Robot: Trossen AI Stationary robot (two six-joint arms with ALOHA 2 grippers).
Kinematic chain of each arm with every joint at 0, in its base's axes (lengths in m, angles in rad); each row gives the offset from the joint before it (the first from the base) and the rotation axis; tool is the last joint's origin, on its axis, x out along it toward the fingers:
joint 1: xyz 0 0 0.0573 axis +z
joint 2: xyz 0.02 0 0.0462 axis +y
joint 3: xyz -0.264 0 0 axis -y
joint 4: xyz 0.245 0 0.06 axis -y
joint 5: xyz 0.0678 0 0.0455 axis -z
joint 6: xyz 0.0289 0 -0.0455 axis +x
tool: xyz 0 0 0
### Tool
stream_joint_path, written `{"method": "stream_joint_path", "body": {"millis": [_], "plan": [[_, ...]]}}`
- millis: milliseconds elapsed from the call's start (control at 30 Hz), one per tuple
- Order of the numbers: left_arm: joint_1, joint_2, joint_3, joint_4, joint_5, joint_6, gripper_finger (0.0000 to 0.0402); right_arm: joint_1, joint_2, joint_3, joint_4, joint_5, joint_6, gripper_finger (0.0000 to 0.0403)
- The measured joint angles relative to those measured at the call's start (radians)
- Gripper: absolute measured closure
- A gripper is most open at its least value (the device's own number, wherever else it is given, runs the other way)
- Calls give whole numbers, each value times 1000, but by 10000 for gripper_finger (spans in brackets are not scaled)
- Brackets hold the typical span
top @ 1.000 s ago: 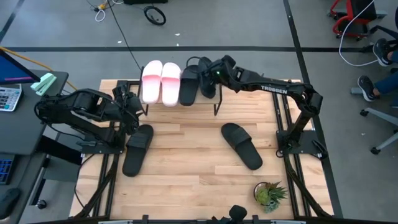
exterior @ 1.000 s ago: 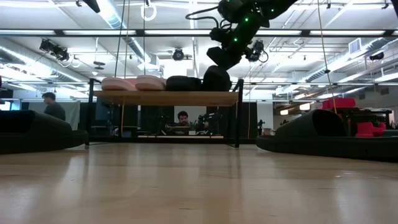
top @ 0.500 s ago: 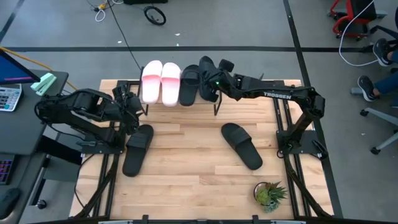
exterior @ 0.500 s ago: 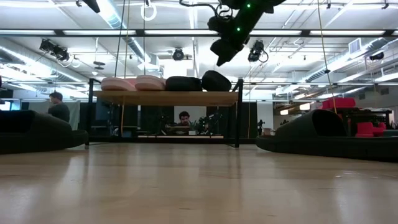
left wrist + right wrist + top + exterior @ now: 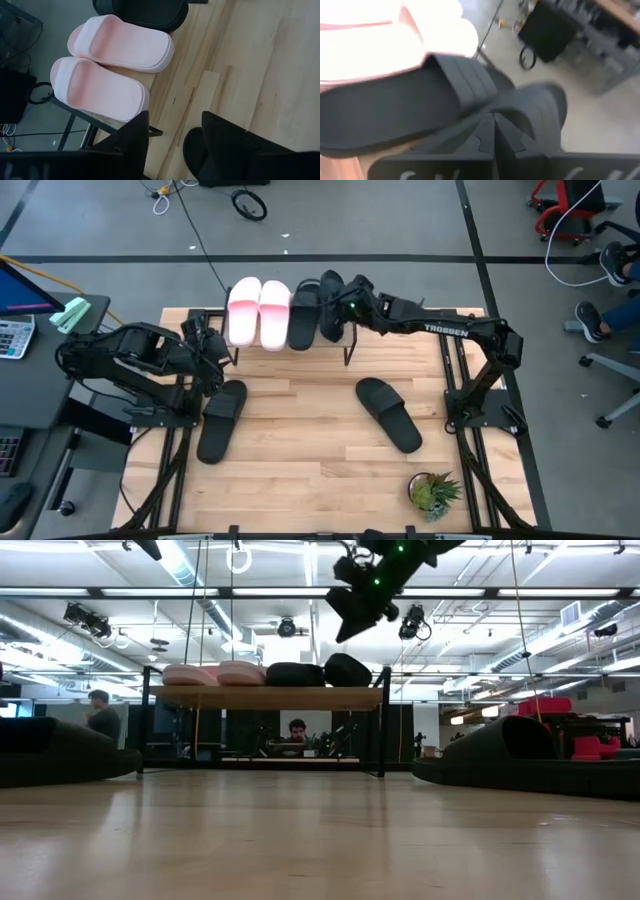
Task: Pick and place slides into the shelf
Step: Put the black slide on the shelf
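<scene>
The shelf (image 5: 275, 340) stands at the table's far edge. On its plank top (image 5: 265, 697) lie two pale pink slides (image 5: 258, 310) and two black slides (image 5: 305, 315), soles down, side by side. The rightmost black slide (image 5: 347, 670) lies under my right gripper (image 5: 352, 615), which hangs shut and empty above it. Two more black slides lie flat on the table, one at the left (image 5: 222, 420) and one right of centre (image 5: 388, 412). My left gripper (image 5: 175, 140) is open over the left slide's far end (image 5: 200, 155), beside the shelf's left leg.
A small potted plant (image 5: 433, 492) stands at the table's near right corner. The arm mounts stand along both side edges. The middle and near part of the wooden tabletop (image 5: 300, 470) is bare. People show in the room beyond the shelf.
My right gripper has risen from the rightmost black slide on the shelf and now hangs clear above it. The slide has stayed behind and sits tilted on the plank beside the other black slide.
</scene>
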Motion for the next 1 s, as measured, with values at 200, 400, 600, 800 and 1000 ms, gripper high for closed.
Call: {"method": "stream_joint_path", "body": {"millis": [200,400,600,800,1000], "plan": [[0,0,0,0,0,0,212,-16,0,-56,-14,-35,86,403],[0,0,0,1,0,1,208,-21,1,-146,104,-59,79,403],[0,0,0,1,0,1,213,-53,1,-182,224,-81,73,403],[0,0,0,1,0,2,208,-89,6,-182,228,-127,105,403],[0,0,0,3,0,2,211,-100,37,-182,288,-156,79,403]]}}
